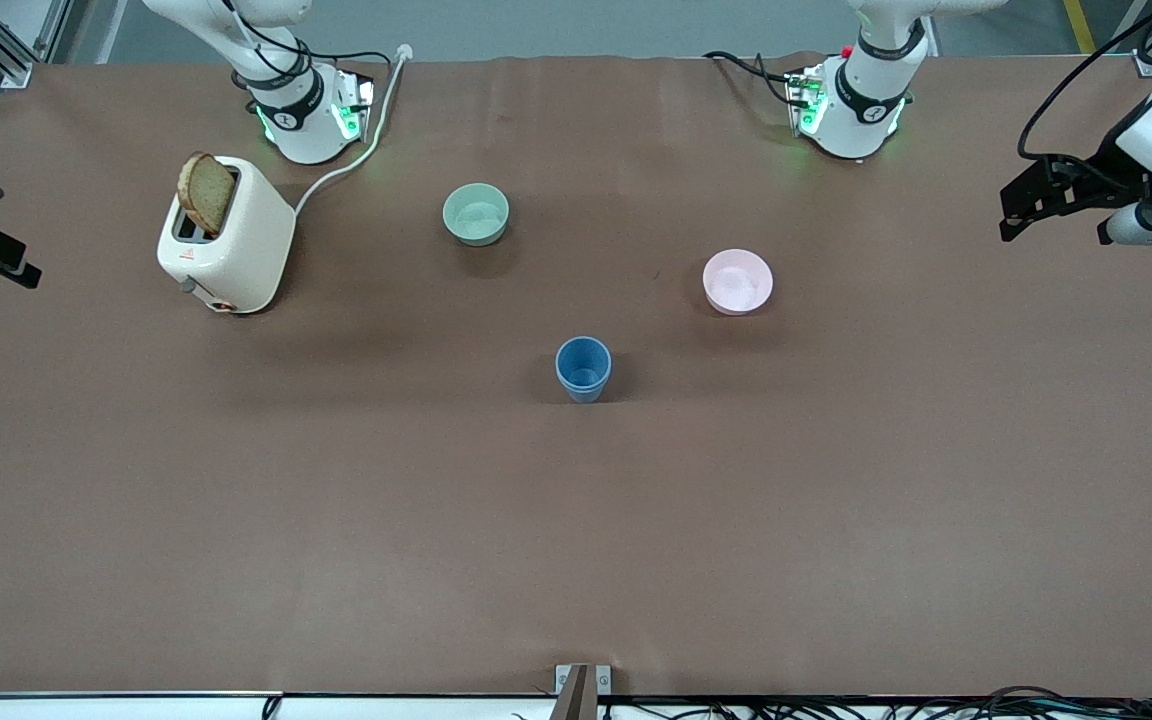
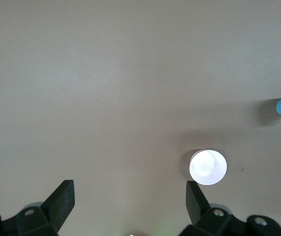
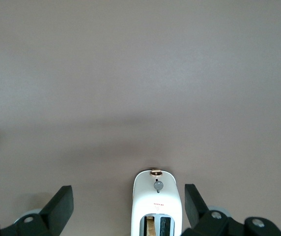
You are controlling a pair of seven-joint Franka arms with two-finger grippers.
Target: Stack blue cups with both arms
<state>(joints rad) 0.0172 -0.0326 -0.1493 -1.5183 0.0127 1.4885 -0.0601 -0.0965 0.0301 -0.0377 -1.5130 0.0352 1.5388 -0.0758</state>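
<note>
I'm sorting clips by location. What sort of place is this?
Probably a robotics lab: two white arms bolted to a covered table, loose cables, and kitchen props, a toaster and blue cups.

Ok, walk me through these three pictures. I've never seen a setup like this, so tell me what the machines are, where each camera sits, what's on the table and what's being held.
Two white robot arms stand at a brown table, each ending in a black two-finger gripper. The big picture looks down from a high camera facing them. The other two come from cameras on the arms' wrists.

The left gripper hangs open over the left arm's end of the table, with the pink bowl in its view. The right gripper hangs open over the right arm's end, above the white toaster, which has a slice of bread sticking up.

Also on the table: a pale green bowl and the blue cups, apparently already nested. Neither gripper holds anything.
</note>
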